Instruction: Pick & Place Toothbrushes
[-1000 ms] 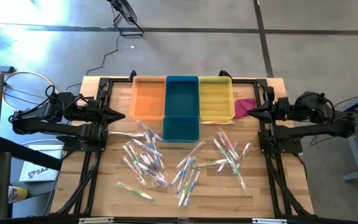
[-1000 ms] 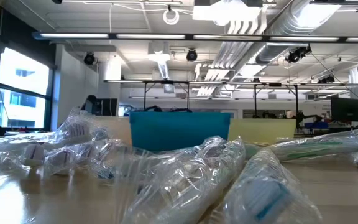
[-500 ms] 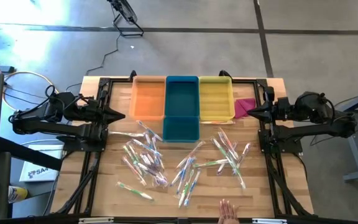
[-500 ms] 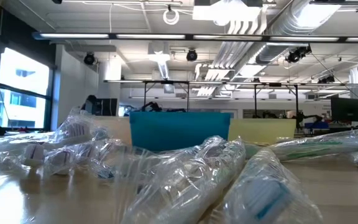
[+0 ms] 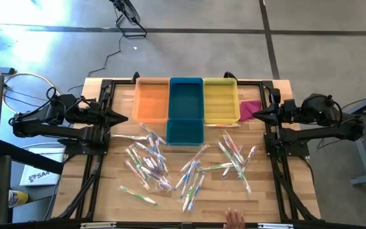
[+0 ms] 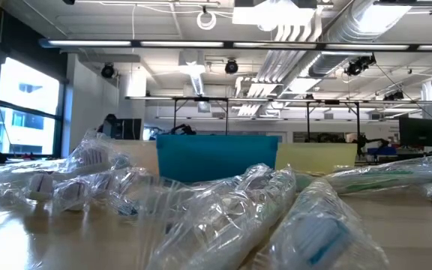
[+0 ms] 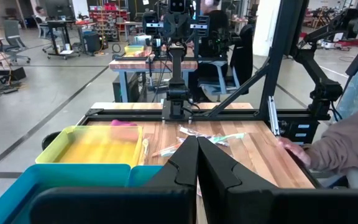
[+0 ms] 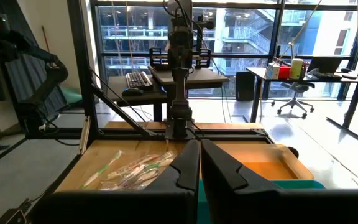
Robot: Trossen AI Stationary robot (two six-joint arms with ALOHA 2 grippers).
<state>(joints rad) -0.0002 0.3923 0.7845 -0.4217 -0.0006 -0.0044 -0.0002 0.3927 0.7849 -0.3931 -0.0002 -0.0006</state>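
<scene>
The toothbrushes [image 5: 183,166] were scattered in their clear wrappers across the near half of the table [image 5: 278,210], in front of the orange bin [image 5: 152,100], blue bin [image 5: 186,109] and yellow bin [image 5: 220,100], none yet placed inside. The left gripper [image 5: 122,117] was parked at the table's left edge with its fingers pressed together, holding nothing; the right gripper [image 5: 255,114] was likewise closed and empty at the right edge. A person's hand [image 5: 234,219], absent a second earlier, had been brought to the near edge and had since drawn slightly back. Picking was judged not yet begun, and best delayed until the hand was clear.
</scene>
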